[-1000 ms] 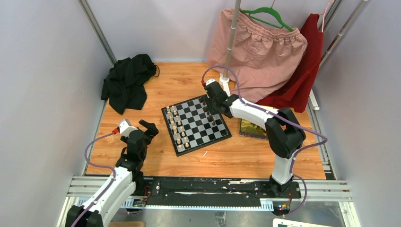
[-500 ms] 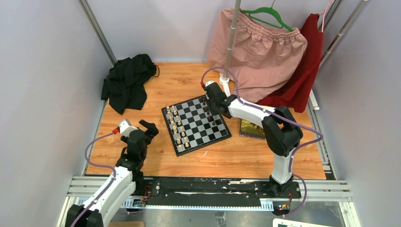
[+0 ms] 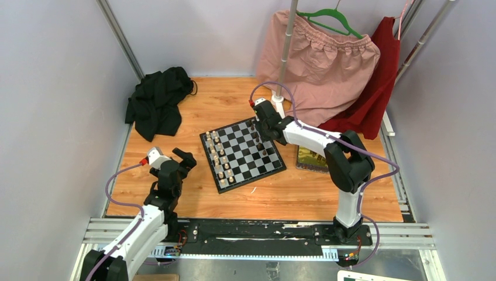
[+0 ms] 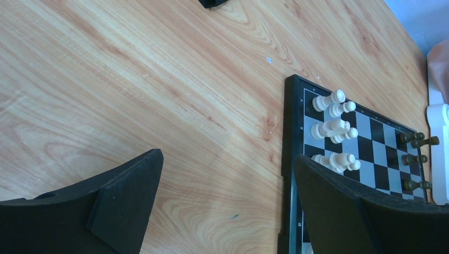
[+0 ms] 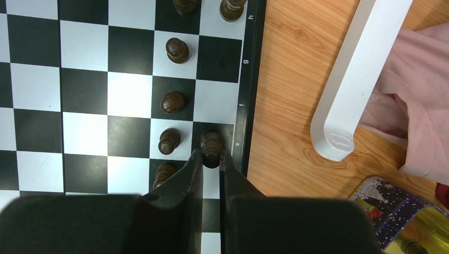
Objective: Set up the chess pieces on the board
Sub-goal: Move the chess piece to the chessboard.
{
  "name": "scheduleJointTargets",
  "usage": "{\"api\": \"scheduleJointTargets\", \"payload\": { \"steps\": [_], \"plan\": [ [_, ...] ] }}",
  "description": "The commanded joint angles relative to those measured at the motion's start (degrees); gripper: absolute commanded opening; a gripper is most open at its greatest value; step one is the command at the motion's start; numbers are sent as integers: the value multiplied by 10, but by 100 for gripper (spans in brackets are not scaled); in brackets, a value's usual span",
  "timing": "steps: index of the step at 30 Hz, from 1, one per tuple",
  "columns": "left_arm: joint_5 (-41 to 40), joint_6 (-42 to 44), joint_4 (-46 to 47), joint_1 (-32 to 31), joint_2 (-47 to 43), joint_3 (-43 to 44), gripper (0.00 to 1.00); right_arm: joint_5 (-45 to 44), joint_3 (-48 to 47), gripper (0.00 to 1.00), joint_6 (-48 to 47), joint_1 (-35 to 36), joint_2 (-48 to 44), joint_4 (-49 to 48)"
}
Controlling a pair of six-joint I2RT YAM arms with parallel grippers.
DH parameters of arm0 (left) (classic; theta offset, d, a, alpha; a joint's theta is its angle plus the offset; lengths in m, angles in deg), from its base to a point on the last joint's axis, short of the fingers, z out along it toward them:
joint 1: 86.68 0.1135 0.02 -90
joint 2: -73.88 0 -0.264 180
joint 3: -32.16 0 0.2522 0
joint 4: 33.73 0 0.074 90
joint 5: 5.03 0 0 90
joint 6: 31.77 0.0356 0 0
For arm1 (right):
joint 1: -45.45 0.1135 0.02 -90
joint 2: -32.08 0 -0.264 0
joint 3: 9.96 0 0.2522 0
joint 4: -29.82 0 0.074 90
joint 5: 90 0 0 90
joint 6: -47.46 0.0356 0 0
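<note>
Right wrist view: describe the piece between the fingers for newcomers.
Follow the black-and-white chequered chessboard's edge beside the white plastic foot. The dark brown chess piece stands in that outermost column between the right gripper's fingertips; neighbours sit one column inward.

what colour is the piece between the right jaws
The piece is dark brown; clearest in right wrist view.

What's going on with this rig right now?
The right end effector pinches a dark brown piece on an edge square of the board, beside other dark pieces standing there. The left end effector hangs open over the table beside the board. Cream pieces stand along the opposite side.
</note>
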Motion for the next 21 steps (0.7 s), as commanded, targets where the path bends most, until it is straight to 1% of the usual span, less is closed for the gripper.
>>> {"api": "scheduleJointTargets", "payload": {
  "steps": [1,21],
  "plan": [
    [-5,3,17,3,1,-6,100,0,-8,0,-1,-6,-5,-1],
    [-1,6,15,2,-3,-6,100,1,70,0,24,-6,-66,-10]
  ]
}}
